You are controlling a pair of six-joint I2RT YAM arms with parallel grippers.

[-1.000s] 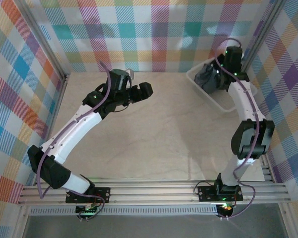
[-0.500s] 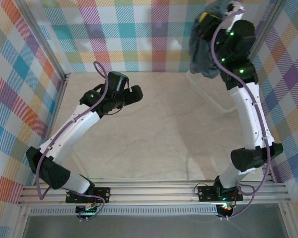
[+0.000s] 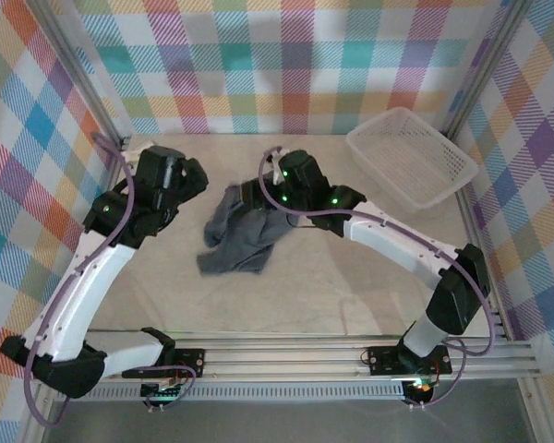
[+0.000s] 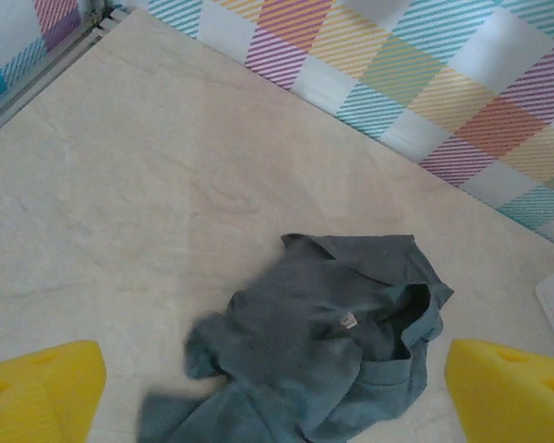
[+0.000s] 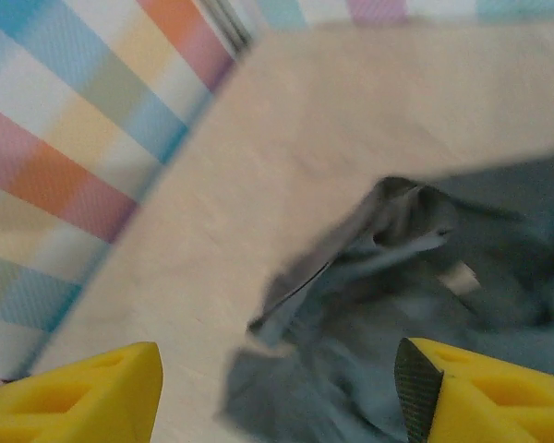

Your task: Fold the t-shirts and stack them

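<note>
One dark slate-grey t-shirt [image 3: 240, 235] lies crumpled left of the table's middle. My right gripper [image 3: 251, 197] is moving high above its far right edge, open; in the right wrist view its yellow fingers [image 5: 487, 388] stand wide apart, with the blurred t-shirt [image 5: 415, 305] below them and nothing held in the right gripper [image 5: 277, 397]. My left gripper [image 3: 194, 177] is to the left of the cloth, apart from it. It is open too: the left gripper [image 4: 272, 406] looks down on the t-shirt [image 4: 332, 355], whose collar and white label face up.
A white mesh basket [image 3: 411, 155] stands at the back right with nothing in it. The checked walls close in the back and both sides. Bare tabletop [image 3: 351, 286] lies in front of and to the right of the shirt.
The right arm lifted the t-shirt out of the basket, swung it left over the table and opened, so the cloth dropped. The left arm drew back to the left.
</note>
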